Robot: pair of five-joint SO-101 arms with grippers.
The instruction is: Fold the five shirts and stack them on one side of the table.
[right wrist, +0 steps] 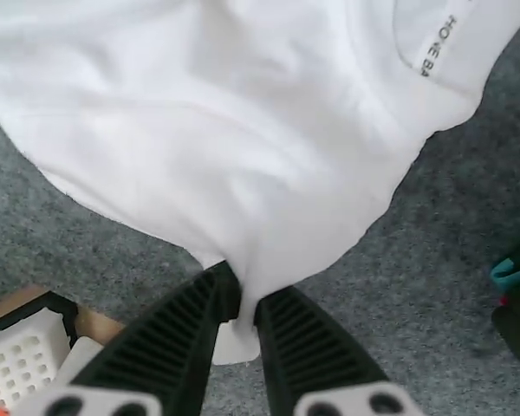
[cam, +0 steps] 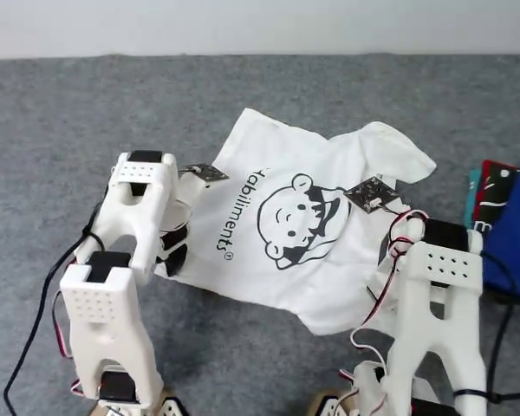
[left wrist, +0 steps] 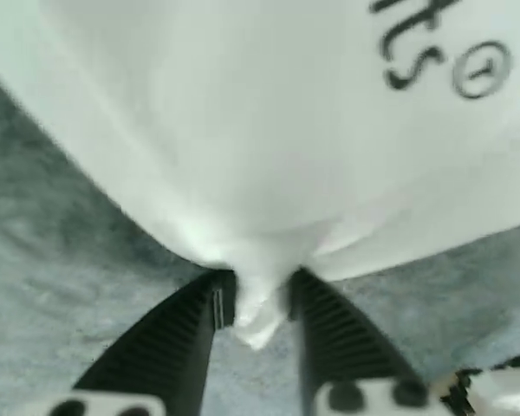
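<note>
A white shirt (cam: 286, 234) with a black cartoon print lies spread and slightly lifted over the grey mat in the middle of the high view. My left gripper (left wrist: 258, 305) is closing on the shirt's edge (left wrist: 260, 316), at the shirt's left side near the left arm (cam: 169, 251). My right gripper (right wrist: 241, 310) is shut on a pinch of the same white shirt (right wrist: 234, 173) at its right side, by the right arm (cam: 390, 247). A stack of coloured shirts, blue on top (cam: 513, 230), sits at the right edge of the table.
The grey felt mat (cam: 87, 113) covers the table, with open room at the back and left. Red and teal fabric (cam: 490, 191) peeks out of the stack at the right. A wooden edge and a white arm base (right wrist: 22, 347) lie close to my right gripper.
</note>
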